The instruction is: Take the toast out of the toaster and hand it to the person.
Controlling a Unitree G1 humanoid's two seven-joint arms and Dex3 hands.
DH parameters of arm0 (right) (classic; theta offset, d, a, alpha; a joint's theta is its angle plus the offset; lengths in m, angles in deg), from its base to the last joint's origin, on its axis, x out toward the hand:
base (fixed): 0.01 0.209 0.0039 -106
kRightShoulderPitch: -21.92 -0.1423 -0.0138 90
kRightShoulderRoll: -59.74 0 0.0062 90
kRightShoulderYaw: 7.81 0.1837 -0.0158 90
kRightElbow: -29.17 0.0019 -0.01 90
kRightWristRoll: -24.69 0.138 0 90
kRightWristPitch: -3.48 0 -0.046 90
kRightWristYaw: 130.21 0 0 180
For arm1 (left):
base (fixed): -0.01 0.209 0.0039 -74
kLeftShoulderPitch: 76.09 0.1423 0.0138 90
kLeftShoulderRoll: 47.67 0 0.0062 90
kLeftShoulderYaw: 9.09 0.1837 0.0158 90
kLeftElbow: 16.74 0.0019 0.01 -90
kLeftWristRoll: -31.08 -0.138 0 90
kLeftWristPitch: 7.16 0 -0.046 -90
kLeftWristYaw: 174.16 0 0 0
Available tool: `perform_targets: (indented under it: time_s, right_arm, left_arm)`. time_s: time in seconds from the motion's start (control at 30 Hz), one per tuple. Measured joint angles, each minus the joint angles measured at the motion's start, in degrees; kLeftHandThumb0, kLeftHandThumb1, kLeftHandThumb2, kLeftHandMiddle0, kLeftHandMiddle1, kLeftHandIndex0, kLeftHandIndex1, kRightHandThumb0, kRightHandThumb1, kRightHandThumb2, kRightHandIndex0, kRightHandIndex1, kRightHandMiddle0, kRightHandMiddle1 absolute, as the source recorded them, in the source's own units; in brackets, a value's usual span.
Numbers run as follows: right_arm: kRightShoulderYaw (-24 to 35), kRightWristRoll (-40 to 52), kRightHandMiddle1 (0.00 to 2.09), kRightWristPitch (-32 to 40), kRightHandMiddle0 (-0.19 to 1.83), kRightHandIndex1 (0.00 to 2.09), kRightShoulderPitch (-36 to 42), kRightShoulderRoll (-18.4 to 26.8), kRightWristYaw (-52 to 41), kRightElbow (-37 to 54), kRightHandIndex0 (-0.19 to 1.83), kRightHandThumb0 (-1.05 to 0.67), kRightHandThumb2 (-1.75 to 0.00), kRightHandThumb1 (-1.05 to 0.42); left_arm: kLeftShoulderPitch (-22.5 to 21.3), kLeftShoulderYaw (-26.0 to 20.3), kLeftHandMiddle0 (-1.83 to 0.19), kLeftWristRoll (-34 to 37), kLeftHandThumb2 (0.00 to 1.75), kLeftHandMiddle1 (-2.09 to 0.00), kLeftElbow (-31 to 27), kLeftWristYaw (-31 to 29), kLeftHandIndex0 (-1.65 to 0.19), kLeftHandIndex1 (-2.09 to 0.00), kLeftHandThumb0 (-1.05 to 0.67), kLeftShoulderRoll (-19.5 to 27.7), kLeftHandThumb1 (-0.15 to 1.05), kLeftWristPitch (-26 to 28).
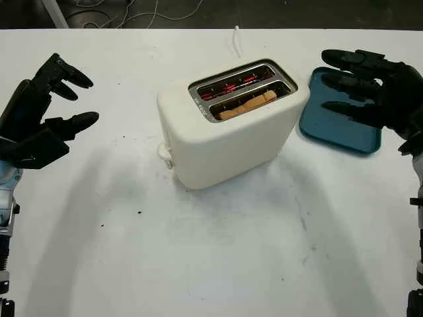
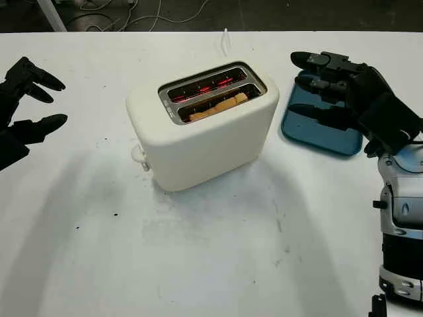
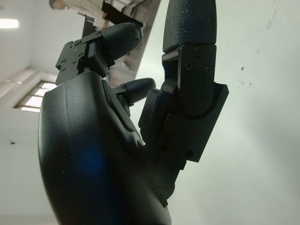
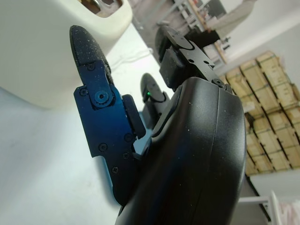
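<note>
A cream two-slot toaster (image 1: 231, 129) stands in the middle of the white table. A slice of toast (image 1: 248, 104) sits low in its nearer slot, and the farther slot glows red inside. My left hand (image 1: 56, 99) hovers open at the table's left side, well apart from the toaster. My right hand (image 1: 350, 82) is open to the right of the toaster, above the blue tray, its fingers pointing toward the toaster. In the right wrist view the toaster's cream wall (image 4: 42, 51) lies just beyond my fingers (image 4: 89, 51).
A dark blue tray (image 1: 337, 125) lies flat at the right of the toaster. The toaster's white cord (image 1: 236, 41) runs toward the table's far edge. Cables lie on the dark floor beyond the table. Small dark specks dot the tabletop.
</note>
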Motion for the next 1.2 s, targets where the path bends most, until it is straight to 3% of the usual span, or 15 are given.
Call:
perform_targets:
  time_s: [1.2]
  right_arm:
    - [0.0,-0.1,0.00,0.0,0.52,0.01,0.0,0.0,0.0,0.0,0.54,-0.62,0.00,-0.80]
  left_arm:
    - [0.0,0.0,0.00,0.0,0.41,-1.68,0.0,0.0,0.00,-1.52,-1.05,0.0,0.92,0.0]
